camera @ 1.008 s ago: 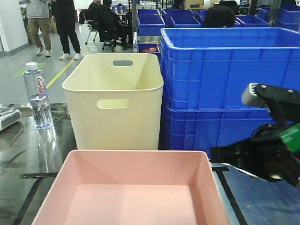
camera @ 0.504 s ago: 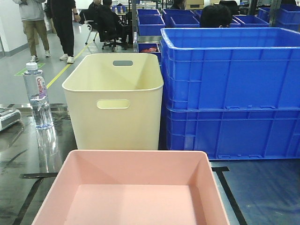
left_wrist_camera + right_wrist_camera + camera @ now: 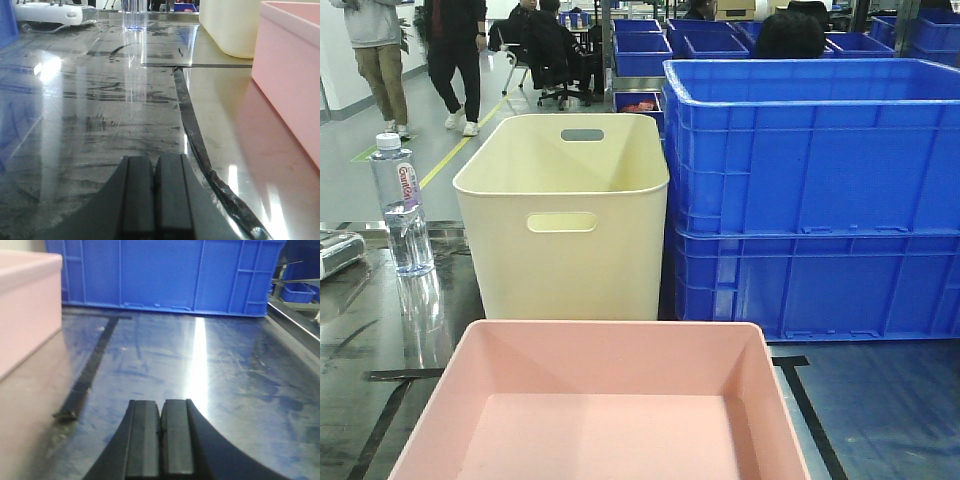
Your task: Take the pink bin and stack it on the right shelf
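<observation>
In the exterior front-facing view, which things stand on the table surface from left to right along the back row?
White device at the left edge → water bottle → cream tub with slot handles → stacked blue crates. The pink bin sits nearer, in front of the cream tub.

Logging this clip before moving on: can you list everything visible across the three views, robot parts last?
pink bin: one, pale pink, front centre, empty.
cream tub: one, behind the pink bin.
blue crates: two stacked, right of the cream tub; more on racks behind.
water bottle: one, clear, left.
white device: one, far left.
glossy table: dark grey, black tape lines.
people: several, background.
left end effector: black, shut, empty.
right end effector: black, shut, empty.
</observation>
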Controlling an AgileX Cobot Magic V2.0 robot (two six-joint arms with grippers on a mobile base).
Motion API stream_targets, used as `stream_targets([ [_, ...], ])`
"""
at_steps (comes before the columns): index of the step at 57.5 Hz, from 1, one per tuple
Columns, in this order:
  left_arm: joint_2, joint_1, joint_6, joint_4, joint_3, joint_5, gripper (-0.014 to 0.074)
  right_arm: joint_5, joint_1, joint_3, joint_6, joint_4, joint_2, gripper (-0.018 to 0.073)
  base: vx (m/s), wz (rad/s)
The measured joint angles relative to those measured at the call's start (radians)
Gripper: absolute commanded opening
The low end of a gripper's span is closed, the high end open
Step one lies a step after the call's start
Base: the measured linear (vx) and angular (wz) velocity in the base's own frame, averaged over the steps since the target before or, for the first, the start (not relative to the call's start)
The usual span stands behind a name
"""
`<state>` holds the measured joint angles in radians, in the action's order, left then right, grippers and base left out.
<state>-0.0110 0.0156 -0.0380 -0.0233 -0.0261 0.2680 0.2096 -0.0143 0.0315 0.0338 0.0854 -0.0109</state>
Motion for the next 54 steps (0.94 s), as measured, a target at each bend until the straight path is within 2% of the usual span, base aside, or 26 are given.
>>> stream_targets([
  [15, 0.0, 0.0, 0.0, 0.0, 0.0, 0.003, -0.0008, 0.0, 0.0, 0.0, 0.0, 0.05, -0.002, -0.0008, 0.0, 0.0],
  [54, 0.0, 0.0, 0.0, 0.0, 0.0, 0.003, -0.0008, 0.0, 0.0, 0.0, 0.0, 0.051, -0.002, -0.0008, 0.0, 0.0],
])
